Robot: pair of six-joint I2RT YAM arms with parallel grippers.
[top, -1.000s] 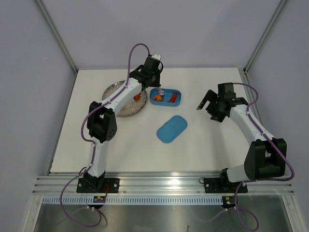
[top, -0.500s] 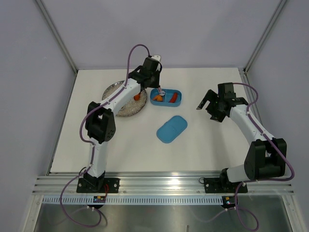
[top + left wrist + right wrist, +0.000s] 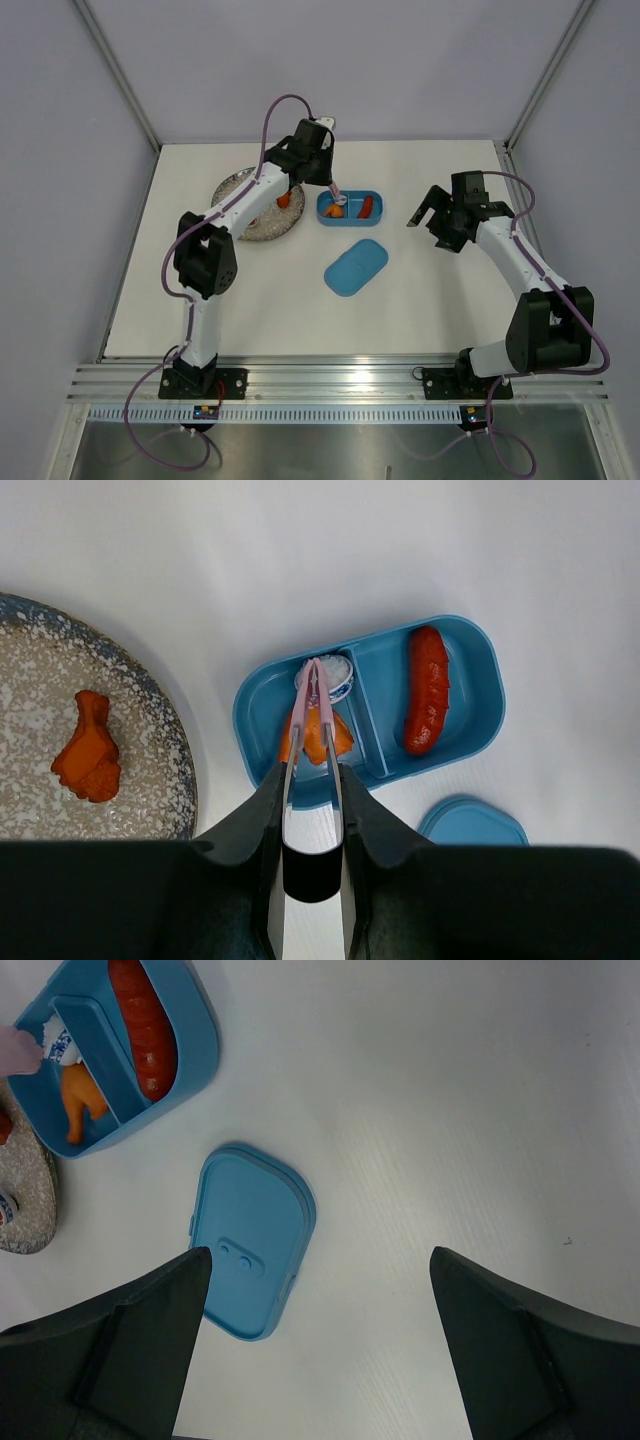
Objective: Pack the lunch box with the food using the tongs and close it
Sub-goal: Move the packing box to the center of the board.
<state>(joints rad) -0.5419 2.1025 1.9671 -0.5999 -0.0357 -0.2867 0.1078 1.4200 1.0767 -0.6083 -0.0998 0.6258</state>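
Grey and speckled, the plate [image 3: 150,770] carries one orange piece [image 3: 90,750], so we judge packing unfinished. Our left end effector [image 3: 312,790] clamps the tongs [image 3: 316,695], squeezing their tips nearly together over the left compartment of the lunch box [image 3: 465,670], at the white piece [image 3: 338,675] and an orange morsel [image 3: 325,738]; whether they pinch anything we cannot tell. A red sausage [image 3: 427,690] fills the right compartment. The lid [image 3: 250,1240] lies apart on the worktop [image 3: 450,1110], leaving the box open for loading. Our right end effector [image 3: 315,1260] hangs spread wide and empty, probably waiting for that lid.
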